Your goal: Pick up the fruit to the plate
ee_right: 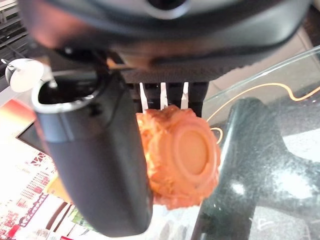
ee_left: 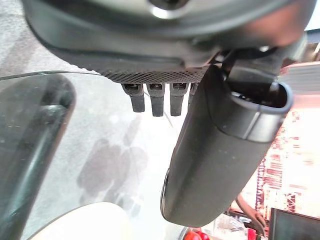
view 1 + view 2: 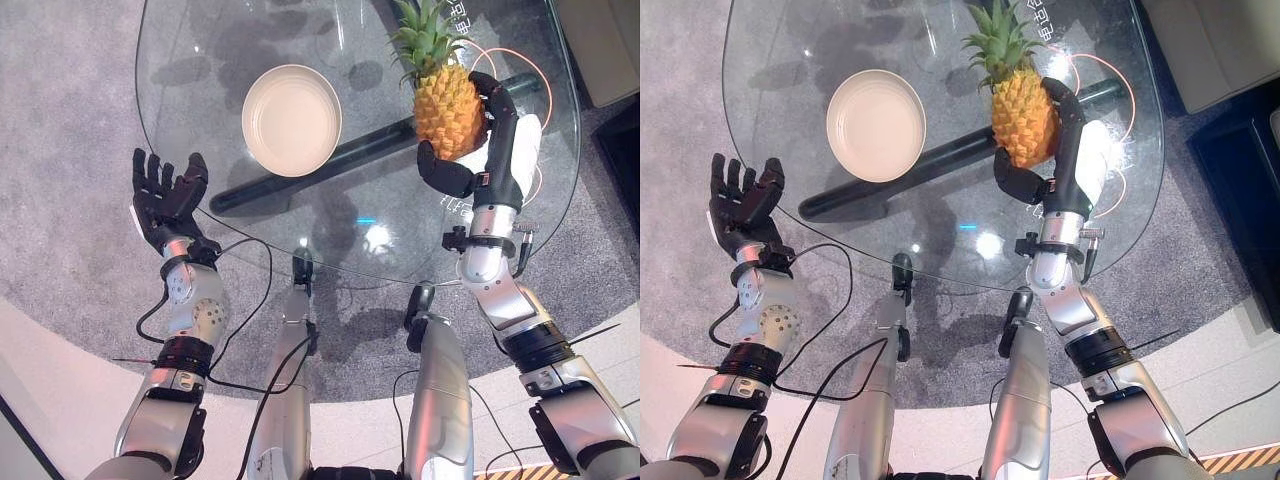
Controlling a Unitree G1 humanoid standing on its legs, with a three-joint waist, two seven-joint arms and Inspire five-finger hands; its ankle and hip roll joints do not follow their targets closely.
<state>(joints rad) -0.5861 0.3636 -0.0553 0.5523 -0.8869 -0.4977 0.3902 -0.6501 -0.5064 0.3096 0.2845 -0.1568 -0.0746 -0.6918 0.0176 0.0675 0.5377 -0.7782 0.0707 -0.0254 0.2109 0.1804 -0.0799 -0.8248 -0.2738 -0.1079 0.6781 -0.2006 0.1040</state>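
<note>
A pineapple point(image 3: 446, 105) with a green leafy crown is held above the right part of the round glass table point(image 3: 200, 40). My right hand point(image 3: 497, 150) is shut on it, thumb under its lower end and fingers curled over its far side. The right wrist view shows the fruit's orange base point(image 1: 187, 160) beside the thumb point(image 1: 100, 170). An empty cream plate point(image 3: 291, 119) rests on the glass to the left of the pineapple. My left hand point(image 3: 165, 195) hovers open at the table's near left edge, fingers spread, holding nothing.
A dark bar of the table's base point(image 3: 330, 160) runs under the glass from the lower left toward the right. An orange cable loop point(image 3: 520, 70) lies behind the pineapple. Grey carpet point(image 3: 60, 150) surrounds the table. A dark box point(image 3: 620, 150) stands at the right edge.
</note>
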